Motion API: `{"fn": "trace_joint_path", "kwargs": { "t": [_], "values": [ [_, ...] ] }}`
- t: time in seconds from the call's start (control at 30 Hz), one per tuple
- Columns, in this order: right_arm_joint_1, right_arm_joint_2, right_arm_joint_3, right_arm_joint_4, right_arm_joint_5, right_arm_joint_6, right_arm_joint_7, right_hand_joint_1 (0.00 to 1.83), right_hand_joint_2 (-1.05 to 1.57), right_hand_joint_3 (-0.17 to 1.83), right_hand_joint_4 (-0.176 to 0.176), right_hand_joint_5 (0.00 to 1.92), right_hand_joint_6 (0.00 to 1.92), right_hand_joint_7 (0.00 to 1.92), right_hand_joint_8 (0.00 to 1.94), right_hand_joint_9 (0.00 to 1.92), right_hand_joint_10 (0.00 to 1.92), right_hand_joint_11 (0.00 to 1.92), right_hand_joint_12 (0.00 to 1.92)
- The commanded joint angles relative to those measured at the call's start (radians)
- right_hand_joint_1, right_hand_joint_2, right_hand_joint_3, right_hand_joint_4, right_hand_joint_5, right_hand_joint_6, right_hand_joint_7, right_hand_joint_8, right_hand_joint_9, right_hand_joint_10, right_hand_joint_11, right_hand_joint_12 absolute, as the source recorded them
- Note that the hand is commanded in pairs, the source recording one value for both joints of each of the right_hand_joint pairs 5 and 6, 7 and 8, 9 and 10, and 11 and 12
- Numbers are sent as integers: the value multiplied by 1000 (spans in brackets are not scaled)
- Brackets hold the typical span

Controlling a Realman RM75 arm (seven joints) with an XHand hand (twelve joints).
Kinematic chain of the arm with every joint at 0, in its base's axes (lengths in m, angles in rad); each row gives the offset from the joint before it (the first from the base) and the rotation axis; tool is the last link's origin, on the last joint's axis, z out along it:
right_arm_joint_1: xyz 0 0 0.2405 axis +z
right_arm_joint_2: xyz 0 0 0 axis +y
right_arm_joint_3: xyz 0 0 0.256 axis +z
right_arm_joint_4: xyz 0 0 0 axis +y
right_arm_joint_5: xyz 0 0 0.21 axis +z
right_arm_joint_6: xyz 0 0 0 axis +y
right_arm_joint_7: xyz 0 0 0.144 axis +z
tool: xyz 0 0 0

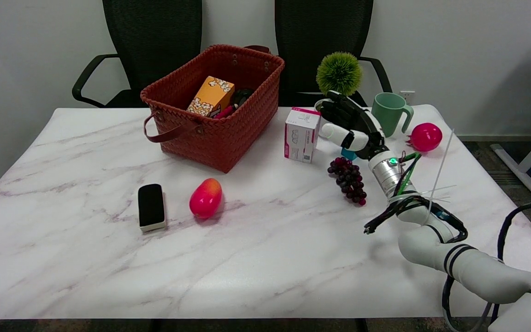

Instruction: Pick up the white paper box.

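Observation:
The white paper box [301, 134], white with pink edges and print, stands upright on the marble table [109, 258] just right of the basket. My right hand [351, 123] hovers close to the box's right side, fingers spread, holding nothing. A small gap shows between the thumb side and the box. The arm reaches in from the lower right, over the grapes.
A red woven basket [228, 133] with a popcorn box stands left of the box. Dark grapes [349, 179] lie under my wrist. A green mug [390, 113], a spiky green ball [339, 72] and a red fruit [426, 137] sit behind. A mango [205, 198] and an eraser [151, 207] lie at the front left.

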State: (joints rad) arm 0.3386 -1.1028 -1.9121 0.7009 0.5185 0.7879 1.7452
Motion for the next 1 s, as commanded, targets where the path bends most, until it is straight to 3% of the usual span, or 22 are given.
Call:
{"fn": "trace_joint_path", "kwargs": {
  "t": [0.03,0.7,1.0],
  "values": [
    [-14,2,41,26,0,24,-3,1134,-4,894,0,403,403,493,493,516,516,396,396],
    [17,2,56,-72,-4,11,-3,1134,-27,934,0,439,439,498,498,522,522,401,401],
    [42,0,37,-96,-6,-47,-3,1132,-172,1003,0,358,358,489,489,512,512,387,387]
  ]
}}
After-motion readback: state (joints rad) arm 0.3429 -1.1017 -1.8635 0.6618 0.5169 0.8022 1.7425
